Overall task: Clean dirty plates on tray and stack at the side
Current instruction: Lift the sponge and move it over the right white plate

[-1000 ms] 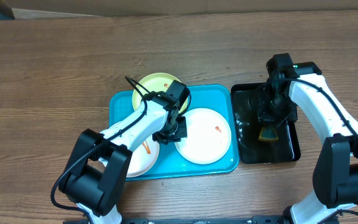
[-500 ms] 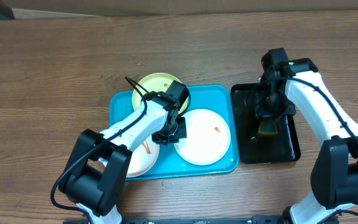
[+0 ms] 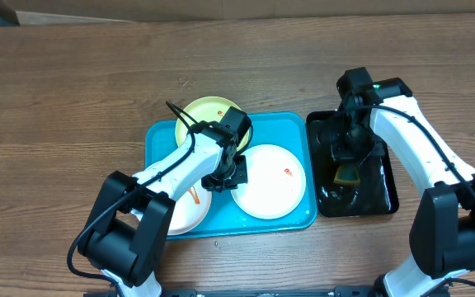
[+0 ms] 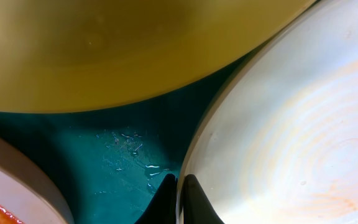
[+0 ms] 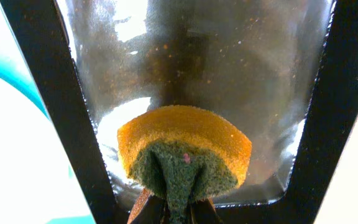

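The turquoise tray holds three plates. A yellow-green plate sits at the back, a white plate with a small red smear lies at the right, and a white plate with an orange smear lies at the front left. My left gripper is shut on the left rim of the right white plate. My right gripper is shut on a yellow and green sponge above the black tray.
The black tray holds wet, shiny liquid and stands right of the turquoise tray. Brown wooden table surrounds both trays. The yellow-green plate overhangs the turquoise tray's back rim.
My right gripper has moved left and slightly back over the black tray with the sponge. The left arm and the plates have not moved.
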`<state>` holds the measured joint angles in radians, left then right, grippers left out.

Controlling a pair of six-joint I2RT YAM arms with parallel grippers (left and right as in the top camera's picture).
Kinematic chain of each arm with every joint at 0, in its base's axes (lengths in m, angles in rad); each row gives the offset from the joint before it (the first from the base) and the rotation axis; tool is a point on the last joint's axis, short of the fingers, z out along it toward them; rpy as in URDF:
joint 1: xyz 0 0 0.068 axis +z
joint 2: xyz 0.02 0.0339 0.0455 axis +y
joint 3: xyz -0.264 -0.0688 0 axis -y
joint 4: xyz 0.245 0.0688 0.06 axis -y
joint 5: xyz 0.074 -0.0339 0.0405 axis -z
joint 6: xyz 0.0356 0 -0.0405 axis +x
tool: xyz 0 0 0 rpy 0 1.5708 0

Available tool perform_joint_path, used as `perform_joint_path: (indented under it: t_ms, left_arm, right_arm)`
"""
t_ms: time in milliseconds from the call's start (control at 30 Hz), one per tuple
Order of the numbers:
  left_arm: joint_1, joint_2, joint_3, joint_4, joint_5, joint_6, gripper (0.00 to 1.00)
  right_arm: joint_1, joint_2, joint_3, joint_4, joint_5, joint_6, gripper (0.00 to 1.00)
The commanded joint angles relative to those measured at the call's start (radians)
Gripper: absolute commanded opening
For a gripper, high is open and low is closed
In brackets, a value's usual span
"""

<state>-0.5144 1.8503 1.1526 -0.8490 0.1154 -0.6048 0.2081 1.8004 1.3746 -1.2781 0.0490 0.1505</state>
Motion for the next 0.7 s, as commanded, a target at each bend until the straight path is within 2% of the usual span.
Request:
perform_joint_path:
  t_ms: [0, 200, 467, 667]
  left_arm:
    - [0.006, 0.006, 0.002, -0.004, -0.018, -0.008, 0.04]
    - [0.006, 0.006, 0.002, 0.004, -0.018, -0.009, 0.04]
    - [0.011, 0.006, 0.002, 0.001, -0.011, -0.009, 0.04]
    - [0.011, 0.006, 0.002, 0.008, -0.011, -0.024, 0.04]
  right_arm:
    - [0.010, -0.007, 0.030, 0.011, 0.047, 0.064, 0.04]
    - [0.021, -0.007, 0.034, 0.027, -0.060, 0.033, 0.04]
    - [0.059, -0.007, 0.045, 0.055, -0.087, 0.033, 0.04]
    - [0.147, -0.007, 0.093, 0.075, -0.191, 0.033, 0.04]
